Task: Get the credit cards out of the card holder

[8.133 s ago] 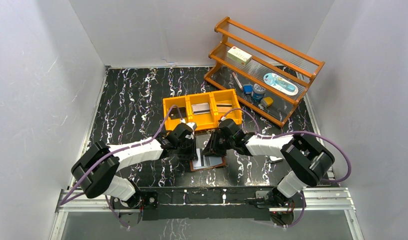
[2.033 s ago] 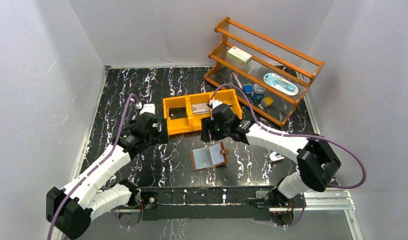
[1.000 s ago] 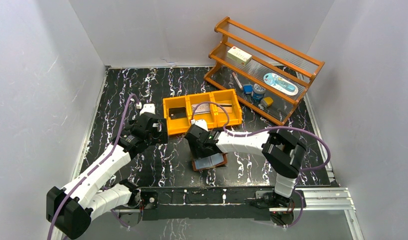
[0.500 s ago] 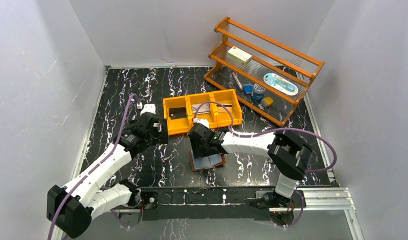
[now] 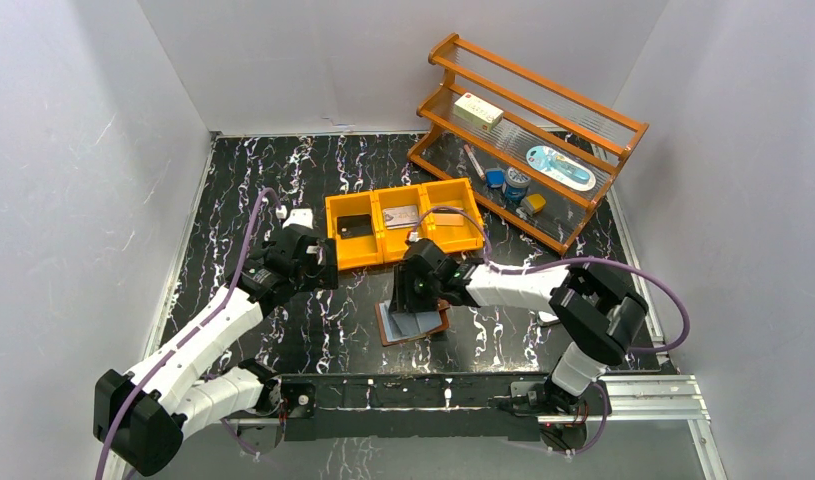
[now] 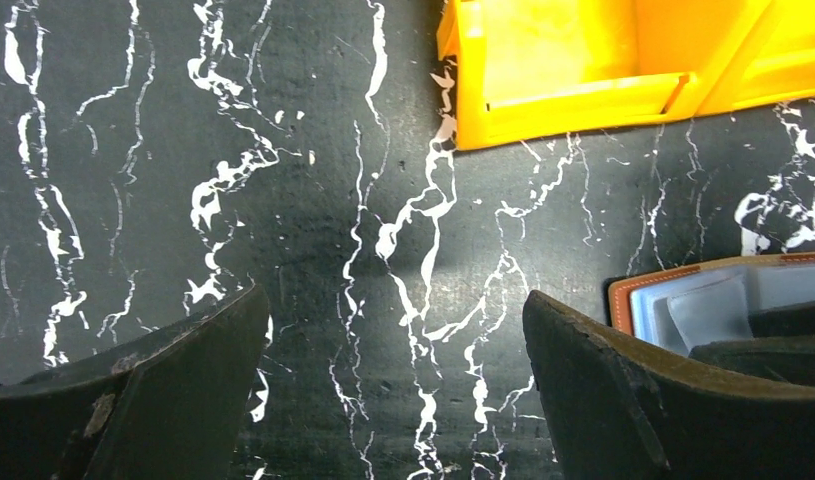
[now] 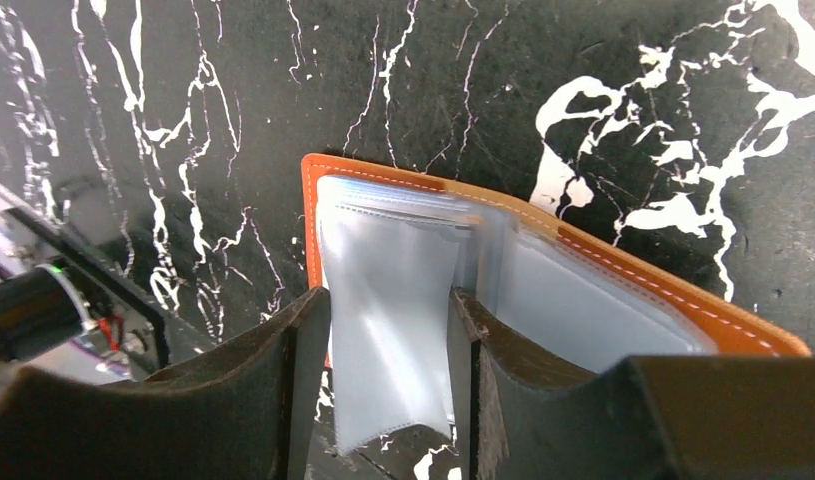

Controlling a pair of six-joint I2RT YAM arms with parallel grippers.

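The left gripper (image 5: 308,260) hangs over the black marbled worktop (image 5: 253,190), left of centre, by the near left corner of the orange bin (image 5: 361,256). Its jaws are spread wide and hold nothing. The bin sits mid-worktop with a card in each compartment: a dark card (image 5: 354,226) on the left, a silvery card (image 5: 400,216) in the middle and a third card (image 5: 446,219) on the right. Nearer the front edge, about midway along it, the brown wallet (image 5: 419,324) lies open. The right gripper (image 5: 415,295) is down on it, its jaws half closed on the side edges of a lifted plastic sleeve (image 7: 388,330). Whether a card is inside that sleeve cannot be told. A wooden rack (image 5: 543,95) of small items stands in the far right corner.
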